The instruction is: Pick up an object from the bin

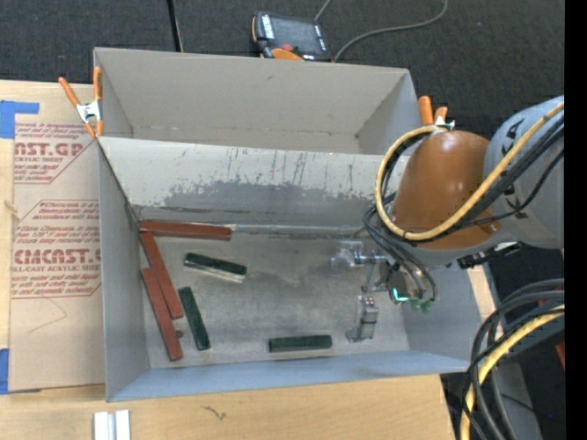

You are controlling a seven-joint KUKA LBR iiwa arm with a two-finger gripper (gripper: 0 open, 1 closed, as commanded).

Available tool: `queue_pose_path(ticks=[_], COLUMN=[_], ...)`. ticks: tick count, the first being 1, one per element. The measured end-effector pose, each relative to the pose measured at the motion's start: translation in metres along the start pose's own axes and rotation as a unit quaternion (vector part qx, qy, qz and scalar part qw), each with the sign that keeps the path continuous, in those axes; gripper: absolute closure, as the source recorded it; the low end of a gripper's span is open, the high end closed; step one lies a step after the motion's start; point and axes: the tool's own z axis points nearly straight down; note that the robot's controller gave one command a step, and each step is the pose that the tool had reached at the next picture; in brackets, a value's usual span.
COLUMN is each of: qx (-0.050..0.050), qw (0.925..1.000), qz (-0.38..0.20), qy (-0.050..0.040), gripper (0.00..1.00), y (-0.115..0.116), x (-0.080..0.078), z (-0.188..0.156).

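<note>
At the right end of the grey bin | gripper hangs low, fingers look spread wide, nothing between em | nearest thing: dark green bar flat by the near wall, just left of the lower finger, apart | brown sticks way over left

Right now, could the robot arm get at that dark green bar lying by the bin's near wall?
Probably yes. The dark green bar lies flat and alone on the bin floor, close beside the open jaws, with nothing between them; the near wall might crowd them slightly.
</note>
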Motion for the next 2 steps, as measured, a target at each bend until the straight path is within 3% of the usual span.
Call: queue_pose_path(ticks=[1,2], qx=[-0.001,0.000], qw=[0.9998,0.9998], qz=[0.020,0.019], qy=[-0.0078,-0.0045], gripper=[0.00,1.00], y=[0.0069,0.0068], x=[0.0096,0.0106], z=[0.0906,0.0879])
